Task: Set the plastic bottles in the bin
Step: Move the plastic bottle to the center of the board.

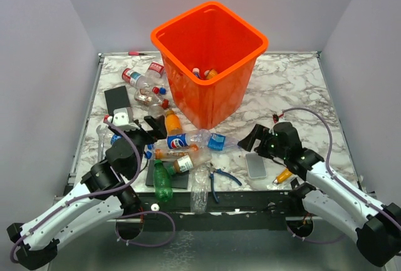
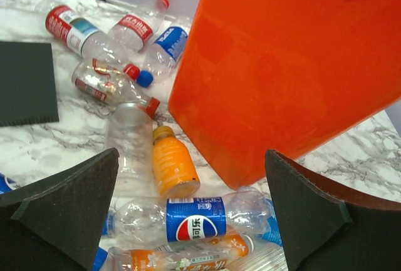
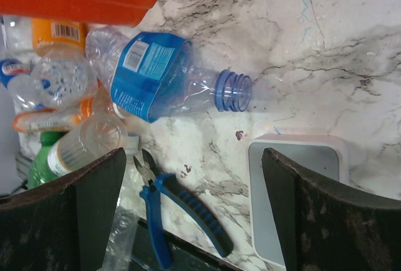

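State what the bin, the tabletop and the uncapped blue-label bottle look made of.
The bin looks like glossy moulded plastic, with a smooth sheen. The tabletop: marble-look, grey veins on white, possibly laminate. The uncapped blue-label bottle: thin clear plastic, see-through.

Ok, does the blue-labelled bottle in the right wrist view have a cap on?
No, the blue-labelled bottle lies with its threaded neck bare and open.

I've got the marble table (image 1: 294, 83) with the orange bin (image 1: 207, 105) standing mid-table. Left of the bin and in front of it, plastic bottles (image 1: 178, 141) lie heaped. Blue-handled pliers (image 1: 219, 180) and a grey tray (image 1: 255, 166) sit nearer me, and a black pad (image 1: 117, 100) lies further left.
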Tool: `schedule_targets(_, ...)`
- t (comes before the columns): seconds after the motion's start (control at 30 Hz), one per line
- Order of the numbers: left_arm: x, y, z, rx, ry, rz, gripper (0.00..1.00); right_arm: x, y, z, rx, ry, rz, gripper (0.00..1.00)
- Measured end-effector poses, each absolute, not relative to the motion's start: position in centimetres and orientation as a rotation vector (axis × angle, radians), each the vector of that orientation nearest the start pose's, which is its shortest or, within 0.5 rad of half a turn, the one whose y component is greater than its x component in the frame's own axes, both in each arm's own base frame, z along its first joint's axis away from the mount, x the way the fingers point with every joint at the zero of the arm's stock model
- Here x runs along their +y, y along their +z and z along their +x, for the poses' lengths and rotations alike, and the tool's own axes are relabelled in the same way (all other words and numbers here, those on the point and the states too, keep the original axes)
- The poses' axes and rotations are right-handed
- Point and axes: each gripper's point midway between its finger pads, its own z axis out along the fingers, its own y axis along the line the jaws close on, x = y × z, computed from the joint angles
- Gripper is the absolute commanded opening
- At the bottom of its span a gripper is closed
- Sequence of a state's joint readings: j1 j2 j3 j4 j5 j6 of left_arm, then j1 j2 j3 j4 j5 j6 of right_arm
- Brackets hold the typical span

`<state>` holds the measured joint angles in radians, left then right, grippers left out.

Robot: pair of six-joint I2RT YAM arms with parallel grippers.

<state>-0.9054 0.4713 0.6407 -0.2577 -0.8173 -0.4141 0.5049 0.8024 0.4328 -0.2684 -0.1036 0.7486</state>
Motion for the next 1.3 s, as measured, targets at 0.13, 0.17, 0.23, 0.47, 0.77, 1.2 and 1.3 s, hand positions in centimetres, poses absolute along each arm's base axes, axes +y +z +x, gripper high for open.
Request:
schedule_targets(0.13, -10.2, 25.4, 22.7, 1.659, -0.352, -0.278, 0.99, 17.3, 8.7, 22.1, 2.317, 0.811, 0.4, 0.91)
schedule_targets(0.17, -10.2, 24.7, 22.8, 1.669, -0.353, -0.291, 0.99, 17.4, 8.5, 22.4, 2.317, 0.813, 0.431, 0.91)
schedule_targets(0.23, -10.3, 23.8, 22.8, 1.683, -0.357, -0.31, 0.99, 17.6, 7.9, 23.1, 2.315, 0.814, 0.496, 0.9)
schedule_targets(0.47, -10.3, 23.3, 22.6, 1.675, -0.406, -0.365, 0.99, 17.6, 6.0, 24.6, 2.259, 0.828, 0.642, 0.88)
schedule_targets(0.77, -9.8, 23.9, 22.1, 1.638, -0.455, -0.4, 0.99, 17.9, 5.9, 25.5, 2.167, 0.889, 0.662, 0.73)
schedule_targets(1.2, -10.1, 23.3, 22.4, 1.657, -0.438, -0.392, 0.99, 18.3, 5.8, 25.9, 2.161, 0.904, 0.652, 0.74)
schedule_targets(1.3, -10.1, 23.2, 22.4, 1.658, -0.437, -0.391, 0.99, 18.5, 6.1, 25.8, 2.139, 0.932, 0.648, 0.72)
